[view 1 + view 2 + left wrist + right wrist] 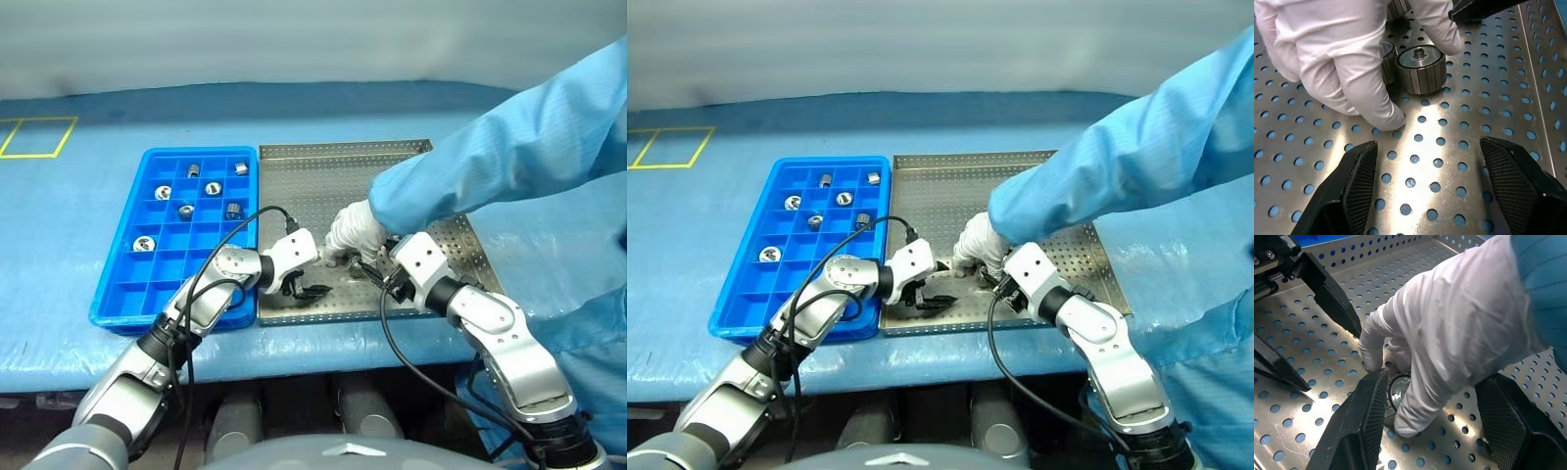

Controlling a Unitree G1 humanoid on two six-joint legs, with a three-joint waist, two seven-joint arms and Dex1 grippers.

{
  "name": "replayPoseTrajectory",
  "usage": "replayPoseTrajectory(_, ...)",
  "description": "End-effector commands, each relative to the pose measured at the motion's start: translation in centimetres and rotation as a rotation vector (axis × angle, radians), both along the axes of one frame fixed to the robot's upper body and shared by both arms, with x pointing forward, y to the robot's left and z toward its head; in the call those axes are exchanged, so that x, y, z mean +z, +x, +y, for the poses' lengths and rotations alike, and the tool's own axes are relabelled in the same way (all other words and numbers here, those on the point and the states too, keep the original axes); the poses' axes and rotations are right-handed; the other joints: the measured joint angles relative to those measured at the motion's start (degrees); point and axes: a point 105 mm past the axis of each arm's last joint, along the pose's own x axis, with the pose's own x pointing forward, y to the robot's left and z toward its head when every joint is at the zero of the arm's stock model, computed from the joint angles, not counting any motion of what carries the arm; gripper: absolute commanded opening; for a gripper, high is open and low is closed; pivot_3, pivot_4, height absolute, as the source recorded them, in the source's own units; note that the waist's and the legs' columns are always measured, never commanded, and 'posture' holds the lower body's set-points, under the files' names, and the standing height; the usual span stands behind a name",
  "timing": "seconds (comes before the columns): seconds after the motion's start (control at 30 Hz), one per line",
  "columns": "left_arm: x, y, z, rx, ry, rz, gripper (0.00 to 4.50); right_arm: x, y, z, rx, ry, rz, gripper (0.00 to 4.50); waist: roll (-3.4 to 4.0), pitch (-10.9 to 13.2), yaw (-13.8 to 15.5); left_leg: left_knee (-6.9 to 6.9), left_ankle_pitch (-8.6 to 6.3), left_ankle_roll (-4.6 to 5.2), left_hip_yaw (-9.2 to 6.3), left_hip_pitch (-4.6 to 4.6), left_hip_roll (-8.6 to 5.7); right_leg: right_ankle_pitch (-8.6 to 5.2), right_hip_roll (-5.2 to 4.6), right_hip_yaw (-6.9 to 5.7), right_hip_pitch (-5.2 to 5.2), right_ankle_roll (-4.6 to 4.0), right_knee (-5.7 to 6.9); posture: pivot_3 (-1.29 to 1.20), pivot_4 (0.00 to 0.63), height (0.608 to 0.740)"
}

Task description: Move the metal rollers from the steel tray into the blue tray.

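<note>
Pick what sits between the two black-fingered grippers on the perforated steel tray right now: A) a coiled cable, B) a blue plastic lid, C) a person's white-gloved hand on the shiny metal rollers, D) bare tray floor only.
C: a person's white-gloved hand rests on the metal rollers on the perforated steel tray, between the open left gripper and the open right gripper.

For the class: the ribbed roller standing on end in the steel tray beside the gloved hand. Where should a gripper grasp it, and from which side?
Grip the roller across its ribbed side wall, probably coming from the open tray side opposite the gloved hand. It stands upright, hub up, and the glove blocks the other flank.
</note>
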Motion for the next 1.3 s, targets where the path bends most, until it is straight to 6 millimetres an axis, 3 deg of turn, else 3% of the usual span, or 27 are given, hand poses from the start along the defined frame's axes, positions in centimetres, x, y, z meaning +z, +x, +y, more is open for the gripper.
replayPoseTrajectory(0.03,1.13,0.4,-0.17,0.003,-0.026,-0.042,3.64,1.22,0.02,0.4,0.018,0.012,-0.051,2.87,0.0,0.0,0.07,0.0,0.0,0.0,0.0,0.0,0.0,0.0,0.0,0.0,0.0,0.0,0.0,-0.11,0.15,0.74)
replayPoseTrajectory(1.3,1.51,0.93,0.48,0.053,-0.05,-0.059,3.64,0.98,0.37,0.87,0.047,-0.003,-0.041,2.87,0.01,0.0,0.16,0.01,0.0,0.0,0.0,0.05,0.0,0.01,0.01,0.02,0.05,0.0,0.02,-0.09,0.15,0.74)
